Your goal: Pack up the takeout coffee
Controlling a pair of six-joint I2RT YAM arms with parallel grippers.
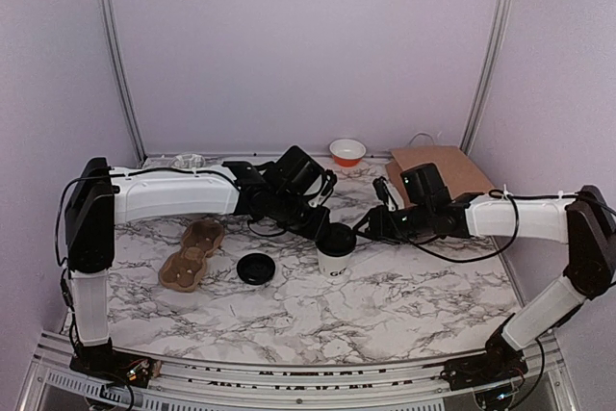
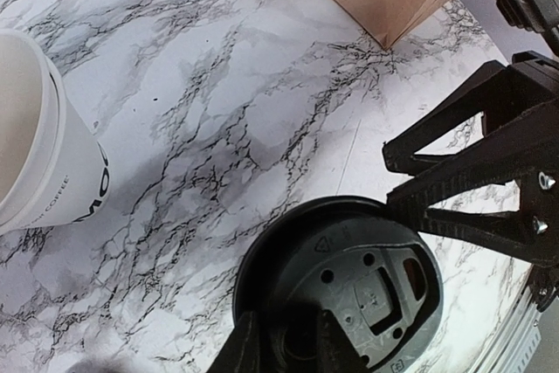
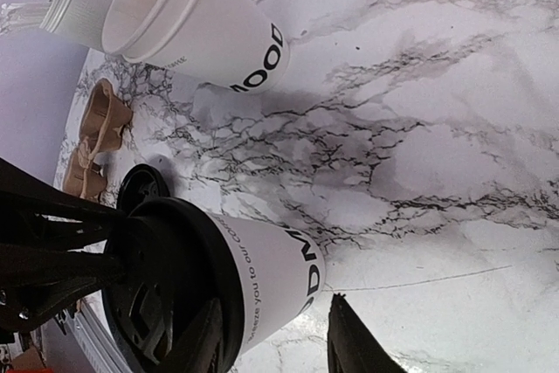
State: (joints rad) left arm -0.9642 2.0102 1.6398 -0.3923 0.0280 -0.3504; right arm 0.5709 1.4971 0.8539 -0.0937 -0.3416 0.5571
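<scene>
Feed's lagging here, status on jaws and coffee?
Left jaws pinching lid rim of takeout coffee. Right jaws straddling its body, contact unclear. Loose lid sits apart, left of it.

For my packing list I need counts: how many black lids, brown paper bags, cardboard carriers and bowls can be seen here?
Black lids: 2 (cup's lid, loose lid)
Brown paper bag: 1
Cardboard carrier: 1
Bowl: 1
Total: 5
</scene>
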